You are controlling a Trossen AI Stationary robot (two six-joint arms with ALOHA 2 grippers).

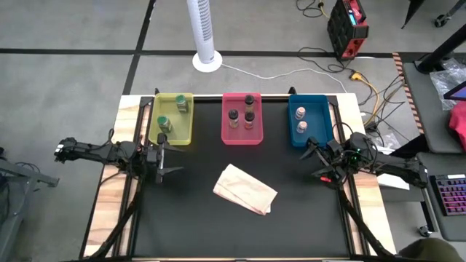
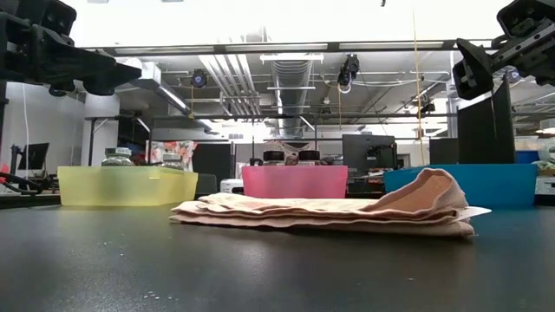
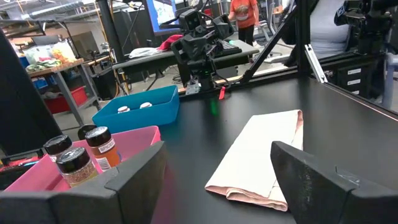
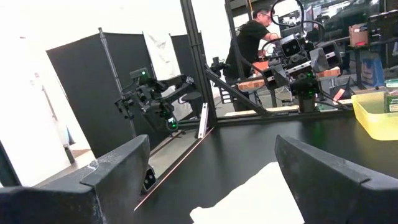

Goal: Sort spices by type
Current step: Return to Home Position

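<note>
Along far edge of bench (image 1: 189, 218), fan (image 1: 203, 29) side, high view: 3 trays in a row. Yellow tray (image 1: 182, 132) by left corner w/ 2 green jars (image 1: 181, 104). Pink tray (image 1: 240, 135) mid-edge w/ 3 dark-capped jars (image 1: 250, 100). Blue tray (image 1: 317, 124) by right corner w/ 2 pale-capped jars (image 1: 300, 113). Cloth (image 1: 245, 189) lies flat approx mid-bench, apart from trays. L pincer (image 1: 166, 155) by left edge, just near-side of yellow tray, spread wide, empty. R pincer (image 1: 315, 163) by right edge, just near-side of blue tray, also spread, empty.

Low view: cloth in front, folded, flat on bench. Trays behind it, yellow left, pink mid, blue right. Caps poke above yellow and pink rims; blue tray's wall hides its jars. L arm (image 2: 78, 61) and R arm (image 2: 503, 52) up at top corners, clear of bench.

L wrist view: own fingers (image 3: 134, 180) far apart, nothing btwn. Pink tray close by, 3 jars upright in it. Blue tray beyond, 2 pale caps showing. Cloth on bench ahead; R arm at far side.

R wrist view: fingers (image 4: 323, 168) far apart, nothing btwn. Cloth corner just ahead, yellow tray off to one side, L arm across bench. Person (image 4: 249, 43) in dark top beyond bench.
</note>
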